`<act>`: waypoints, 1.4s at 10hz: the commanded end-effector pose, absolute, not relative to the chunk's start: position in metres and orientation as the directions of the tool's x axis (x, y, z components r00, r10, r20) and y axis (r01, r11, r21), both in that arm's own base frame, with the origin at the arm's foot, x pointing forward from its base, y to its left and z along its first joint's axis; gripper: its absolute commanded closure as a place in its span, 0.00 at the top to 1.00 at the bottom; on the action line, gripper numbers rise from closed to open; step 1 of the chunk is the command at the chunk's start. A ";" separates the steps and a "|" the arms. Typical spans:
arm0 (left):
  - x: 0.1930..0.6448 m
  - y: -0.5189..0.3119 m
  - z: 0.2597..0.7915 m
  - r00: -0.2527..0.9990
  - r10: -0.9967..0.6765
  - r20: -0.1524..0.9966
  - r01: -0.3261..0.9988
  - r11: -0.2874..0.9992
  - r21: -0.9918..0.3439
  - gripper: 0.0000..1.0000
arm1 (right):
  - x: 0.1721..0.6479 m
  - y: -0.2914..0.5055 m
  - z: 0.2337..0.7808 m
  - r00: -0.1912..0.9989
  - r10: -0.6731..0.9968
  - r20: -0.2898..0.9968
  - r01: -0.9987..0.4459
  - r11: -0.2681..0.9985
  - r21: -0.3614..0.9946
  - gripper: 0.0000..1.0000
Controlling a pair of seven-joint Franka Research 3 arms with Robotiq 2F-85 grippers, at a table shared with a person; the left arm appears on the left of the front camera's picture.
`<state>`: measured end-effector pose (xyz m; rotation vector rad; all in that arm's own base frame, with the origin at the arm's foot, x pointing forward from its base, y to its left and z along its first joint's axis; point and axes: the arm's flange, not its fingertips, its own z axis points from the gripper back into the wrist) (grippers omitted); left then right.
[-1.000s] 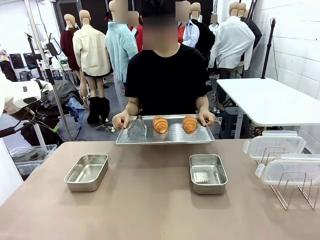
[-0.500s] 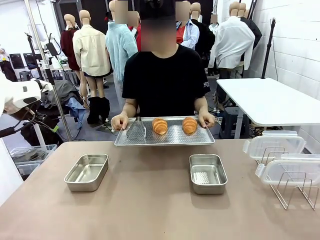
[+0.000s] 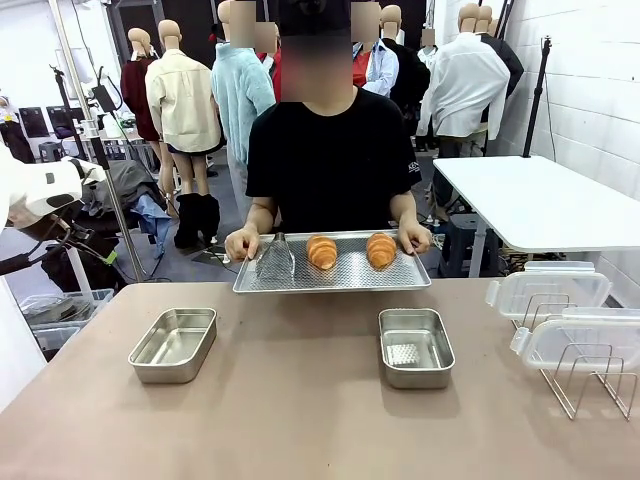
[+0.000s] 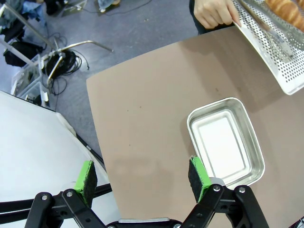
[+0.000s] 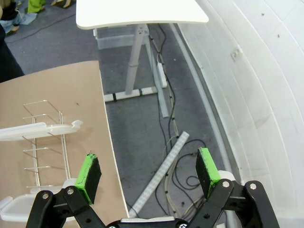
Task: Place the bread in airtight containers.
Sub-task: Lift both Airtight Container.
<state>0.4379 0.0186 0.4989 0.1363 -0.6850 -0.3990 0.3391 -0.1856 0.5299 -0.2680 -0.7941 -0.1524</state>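
Step in hand: pre-pick. I read both claws as fully spread and empty. The left claw (image 4: 142, 175) hovers to the left of the left container (image 4: 223, 142); the right claw (image 5: 148, 174) hangs past the tabletop (image 5: 57, 99) edge. One croissant (image 3: 321, 251) and a second croissant (image 3: 381, 249), ridged and golden-brown, lie on the perforated steel tray (image 3: 300, 283), which the person's hands (image 3: 241, 243) hold at the far edge. The right container (image 3: 418, 380), smooth steel with rounded corners, stands empty. Next move, in my judgement: reach across and pinch the flaky pastry gently.

front | I see a person's hands (image 3: 241, 243) (image 3: 414, 237) on both ends of the tray (image 3: 345, 272) | two croissants (image 3: 321, 251) (image 3: 381, 249) on it | two steel pans (image 3: 165, 372) (image 3: 416, 377) well apart on the desk (image 3: 300, 420)
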 end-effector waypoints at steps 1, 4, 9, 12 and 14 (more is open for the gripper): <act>0.436 0.020 0.500 0.704 -0.395 0.590 0.305 0.919 0.252 1.00 | 0.340 -0.186 0.529 0.698 -0.021 0.716 0.228 0.954 -0.194 1.00; 0.436 0.020 0.500 0.704 -0.395 0.590 0.305 0.919 0.252 1.00 | 0.340 -0.186 0.529 0.698 -0.021 0.716 0.228 0.954 -0.194 1.00; 0.436 0.020 0.500 0.704 -0.395 0.590 0.305 0.919 0.252 1.00 | 0.340 -0.186 0.529 0.698 -0.021 0.716 0.228 0.954 -0.194 1.00; 0.436 0.020 0.500 0.704 -0.395 0.590 0.305 0.919 0.252 1.00 | 0.340 -0.186 0.529 0.698 -0.021 0.716 0.228 0.954 -0.194 1.00; 0.441 0.003 0.515 0.673 -0.426 0.605 0.313 0.905 0.289 1.00 | 0.343 -0.170 0.560 0.658 -0.008 0.753 0.214 0.961 -0.177 1.00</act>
